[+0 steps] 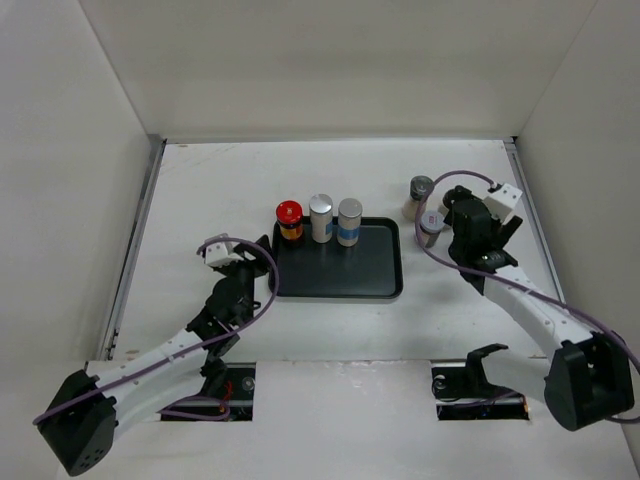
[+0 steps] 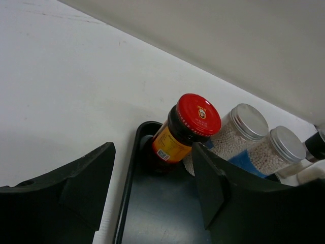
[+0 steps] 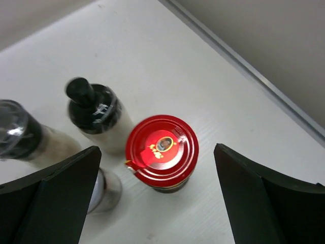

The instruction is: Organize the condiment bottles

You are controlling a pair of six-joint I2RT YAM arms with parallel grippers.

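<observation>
Condiment bottles [image 1: 320, 218] stand in two groups. Three are in a row along the upper edge of the black tray [image 1: 340, 275] at frame centre, and the rest are off it at upper right. Left gripper [image 2: 152, 157] is at the tray's left rim, fingers apart and empty. Right gripper [image 3: 157, 148] is spread wide above a red-capped jar [image 3: 162, 158], not touching it. The arm should descend straight, clamp below the cap, and avoid the black-capped bottle [image 3: 94, 109] just left of it.

A flat black tray [image 1: 340, 272] lies centrally on the white table [image 1: 200, 190].
</observation>
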